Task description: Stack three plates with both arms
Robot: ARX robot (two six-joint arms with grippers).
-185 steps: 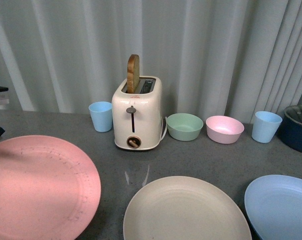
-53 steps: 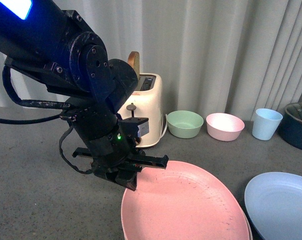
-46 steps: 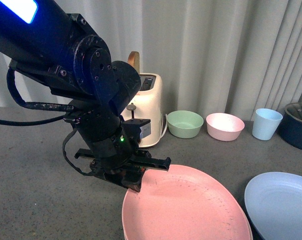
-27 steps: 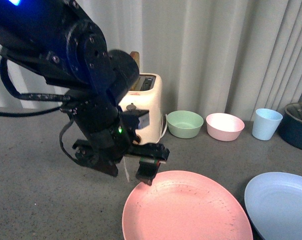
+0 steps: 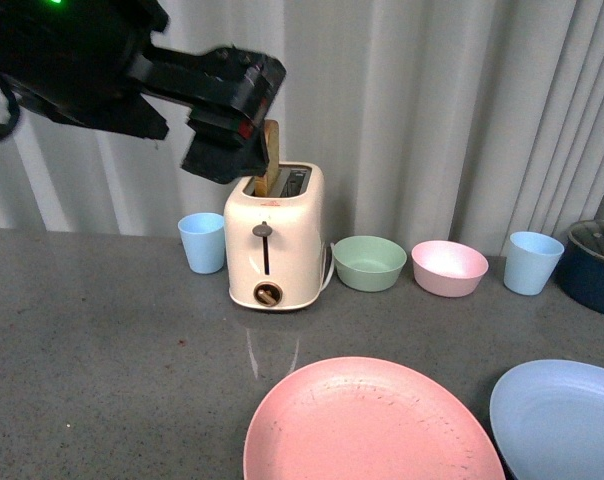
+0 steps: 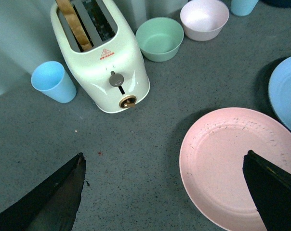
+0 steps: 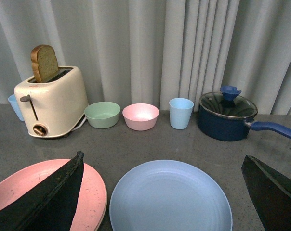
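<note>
The left pincer (image 5: 232, 120) hangs high with its jaws spread wide and nothing between them (from where I stand it is level with the slice of bread (image 5: 267, 150) in the toaster (image 5: 274, 235)). I take that height as deliberate: up there it stays clear of the crockery and leaves room for the other arm.

Well below it on the tabletop (image 5: 112, 340) lies the pink plate (image 5: 372, 425), flat and touched by nothing. The left wrist view shows it under the open fingers (image 6: 54, 202), nearer one of them than the other. The third plate I cannot find. It may lie hidden beneath the pink one, but that is only my reading.

The right pincer (image 7: 162, 157) is also spread apart and empty. The light blue plate (image 7: 170, 197) lies ahead of and below it, roughly centred in the gap. The blue plate sits just beside the pink plate on the right arm's side, perhaps overlapping its edge, though I cannot tell. That wide stance suits taking a broad, shallow rim, so I judge the blue plate is the one left to stack.

Farther out from both pincers a row of two cups, a green bowl (image 5: 369, 257), a pink bowl (image 5: 449, 265) and a lidded pot (image 7: 227, 115) stands along the curtain, apart from the plates.
</note>
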